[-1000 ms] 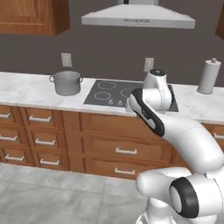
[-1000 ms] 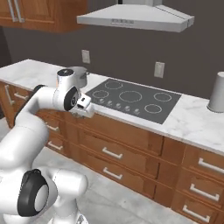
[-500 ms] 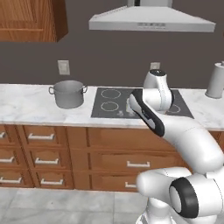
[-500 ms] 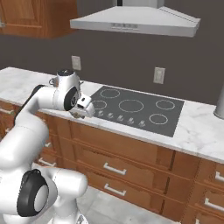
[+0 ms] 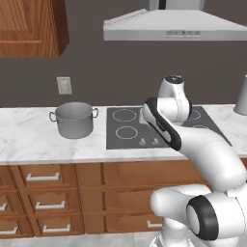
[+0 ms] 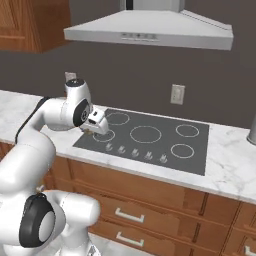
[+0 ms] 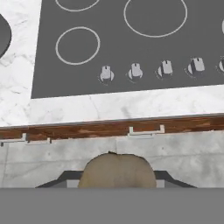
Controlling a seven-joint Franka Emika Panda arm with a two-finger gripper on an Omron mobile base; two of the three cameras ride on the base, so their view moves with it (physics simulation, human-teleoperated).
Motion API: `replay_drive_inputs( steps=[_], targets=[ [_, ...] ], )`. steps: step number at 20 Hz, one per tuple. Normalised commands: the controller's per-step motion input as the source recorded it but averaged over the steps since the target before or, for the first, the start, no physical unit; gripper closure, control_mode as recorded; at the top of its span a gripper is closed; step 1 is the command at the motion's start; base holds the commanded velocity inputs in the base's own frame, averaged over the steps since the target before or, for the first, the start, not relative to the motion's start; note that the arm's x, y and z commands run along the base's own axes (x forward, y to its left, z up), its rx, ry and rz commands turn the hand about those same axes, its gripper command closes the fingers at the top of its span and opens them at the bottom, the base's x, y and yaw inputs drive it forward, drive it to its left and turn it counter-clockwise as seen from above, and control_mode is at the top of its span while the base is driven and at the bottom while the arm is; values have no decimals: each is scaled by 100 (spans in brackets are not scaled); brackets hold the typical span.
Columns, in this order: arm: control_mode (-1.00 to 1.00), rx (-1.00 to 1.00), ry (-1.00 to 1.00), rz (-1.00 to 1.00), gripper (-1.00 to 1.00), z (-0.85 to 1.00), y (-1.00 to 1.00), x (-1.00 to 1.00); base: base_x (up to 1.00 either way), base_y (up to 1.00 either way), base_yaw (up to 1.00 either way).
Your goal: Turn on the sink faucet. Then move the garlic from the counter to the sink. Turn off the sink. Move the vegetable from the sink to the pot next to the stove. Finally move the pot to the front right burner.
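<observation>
My gripper [image 7: 116, 178] is shut on the garlic [image 7: 117, 168], a round beige bulb between the two dark fingers. It hangs above the cabinet fronts just before the counter [image 7: 109, 107] edge, facing the stove [image 7: 131, 48]. From the right base view the gripper [image 6: 93, 131] hovers over the front left corner of the stove [image 6: 150, 142]. The grey steel pot [image 5: 73, 119] with short side handles stands open on the counter [image 5: 29, 140], left of the stove [image 5: 126, 130]. The sink and its faucet are out of view.
Several small knobs [image 7: 135, 71] line the stove's front edge. A range hood [image 5: 173, 24] hangs above. Wooden drawers [image 5: 48, 193] run below the counter. A grey cylinder [image 5: 241, 96] stands on the counter at the far right, and a wall outlet [image 5: 63, 85] sits behind the pot.
The whole scene has shifted and grown in both base views, so the base has driven nearer the counter. The gripper stays shut on the garlic by the stove's front left.
</observation>
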Motion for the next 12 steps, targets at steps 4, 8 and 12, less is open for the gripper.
replay_drive_inputs(
  steps=[4,8,12],
  targets=[
    [100,0,0,0,100,0,0,0,67,29,-23],
    [100,0,0,0,100,0,0,0,63,30,-22],
    [100,0,0,0,100,0,0,0,59,38,-21]
  ],
)
